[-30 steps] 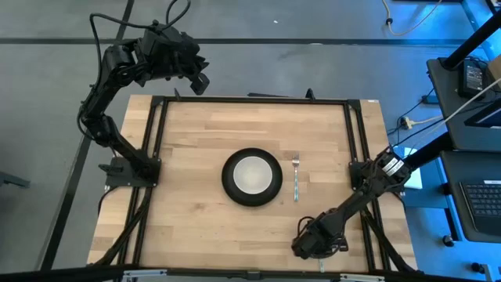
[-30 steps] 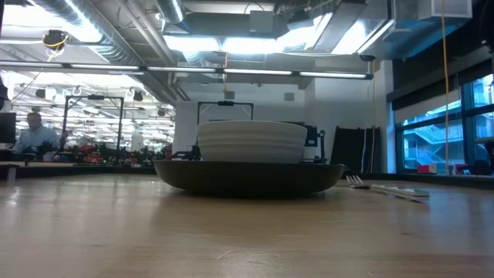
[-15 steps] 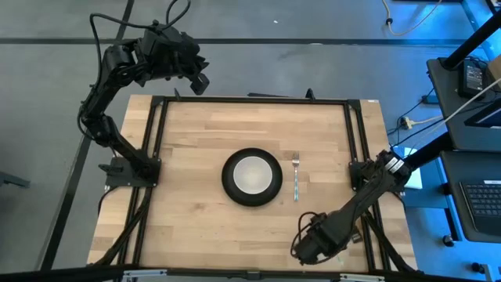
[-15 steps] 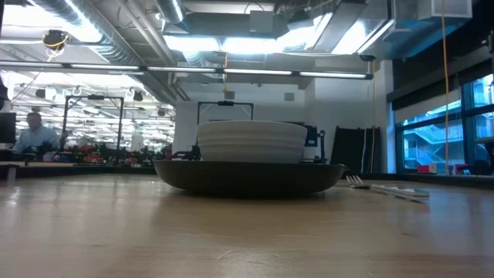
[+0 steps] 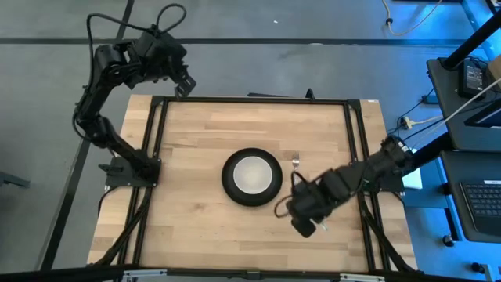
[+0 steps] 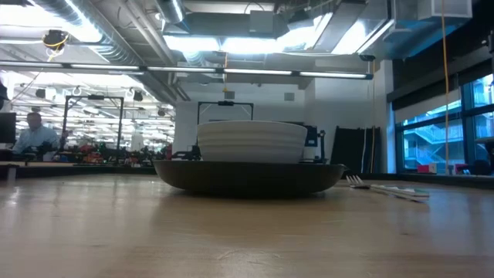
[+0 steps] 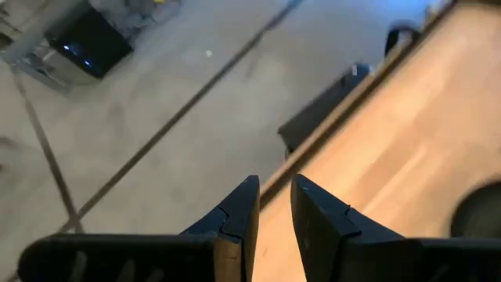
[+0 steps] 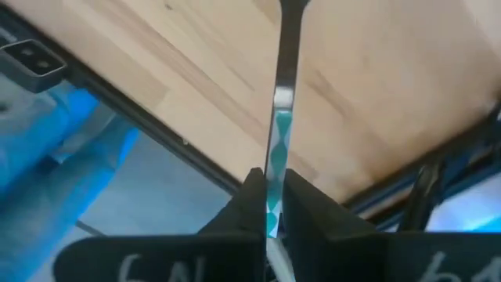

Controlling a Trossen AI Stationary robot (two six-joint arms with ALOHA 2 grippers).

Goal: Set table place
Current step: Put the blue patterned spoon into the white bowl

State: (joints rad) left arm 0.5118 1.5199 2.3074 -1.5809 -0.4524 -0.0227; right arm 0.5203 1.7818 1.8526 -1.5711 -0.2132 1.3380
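A dark plate (image 5: 252, 177) with a white bowl (image 6: 251, 141) on it stands in the middle of the wooden table (image 5: 196, 141). A fork (image 6: 386, 188) with a teal-patterned handle (image 8: 280, 117) lies flat on the table to the plate's right. Its tines (image 5: 295, 162) show in the high view, and my right arm covers the handle there. My right gripper (image 8: 270, 200) holds another utensil in the air to the near side of the fork; its fingers are closed on the teal-patterned handle, and the low view shows no gripper at the fork. My left gripper (image 5: 182, 86) waits beyond the table's far left corner, its fingers a narrow gap apart (image 7: 274, 205).
A thin black metal frame (image 5: 250, 100) edges the table, and arm mounts stand at its left (image 5: 129, 168) and right (image 5: 360, 172) sides. Bare wood lies to the plate's left and near side. A desk with a keyboard (image 5: 481, 200) stands beyond the right edge.
My right gripper has swung from the table's near edge toward the far edge and now stands to the near side of the fork, holding another utensil. My left gripper has shifted a little toward the left. The fork, plate and bowl have stayed where they were.
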